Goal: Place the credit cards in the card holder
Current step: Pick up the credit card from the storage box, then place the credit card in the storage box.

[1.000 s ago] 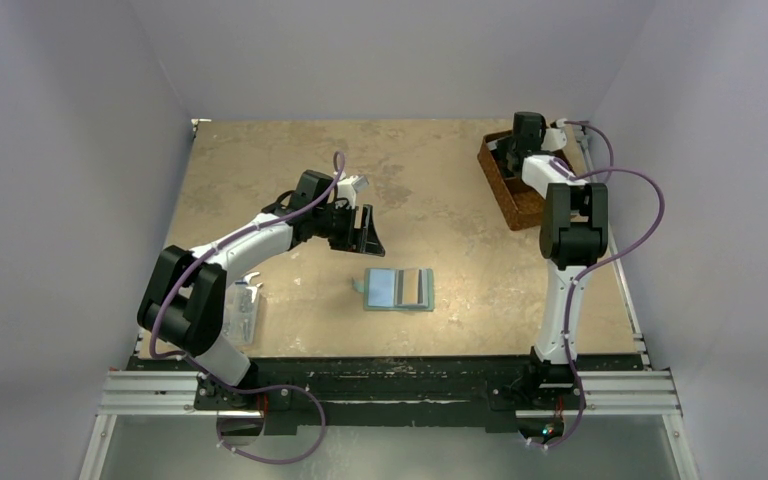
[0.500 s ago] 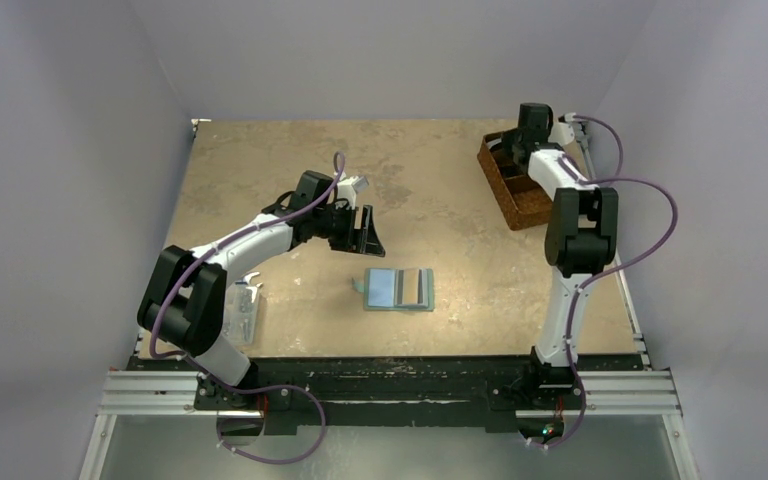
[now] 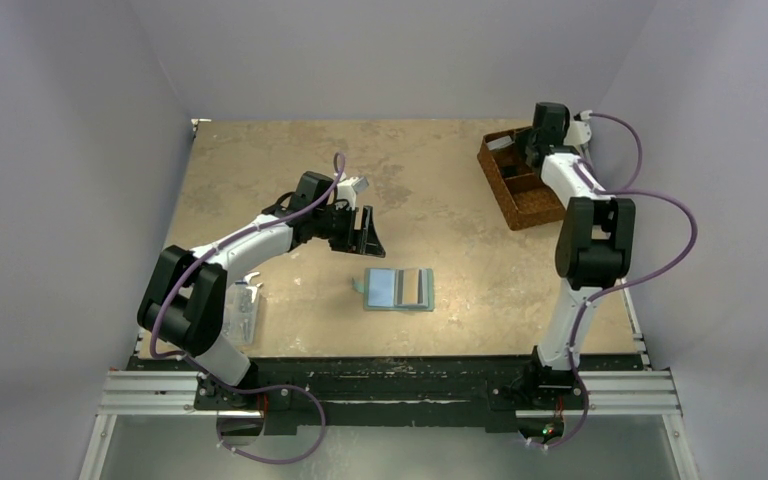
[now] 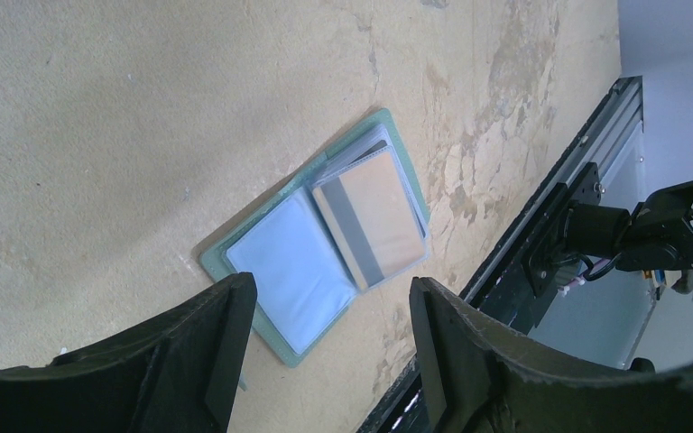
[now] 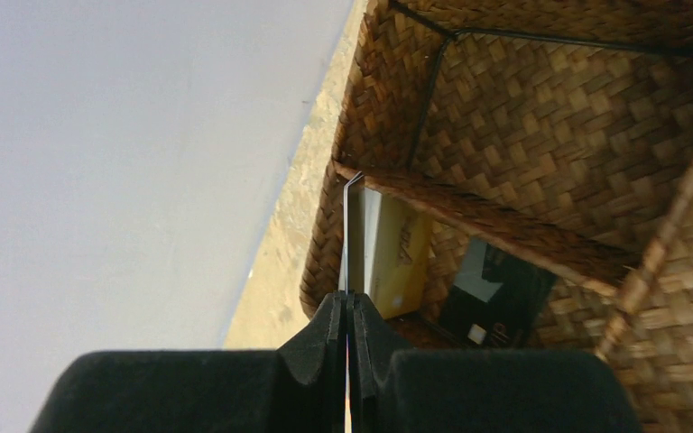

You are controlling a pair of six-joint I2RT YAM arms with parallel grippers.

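The card holder (image 3: 398,289) lies open on the table in front of the left arm, pale blue inside (image 4: 280,262). A tan card with a grey stripe (image 4: 374,225) sits in its right-hand pocket. My left gripper (image 3: 370,235) hovers open just behind the holder, nothing between its fingers (image 4: 329,293). My right gripper (image 3: 520,148) is over the far end of the woven basket (image 3: 525,210), shut on a thin credit card (image 5: 347,234) seen edge-on. Below it in the basket's end compartment lie a yellow-and-white box (image 5: 397,257) and a black card (image 5: 496,289).
The brown woven basket (image 5: 541,117) has dividers and stands at the far right of the table, close to the right wall. A clear plastic box (image 3: 243,312) sits beside the left arm's base. The table's black rail (image 4: 541,234) runs along the near edge.
The right arm has swung rightward and back over the basket's far end, its jaws closing on the thin card. The left arm and the card holder have not moved.
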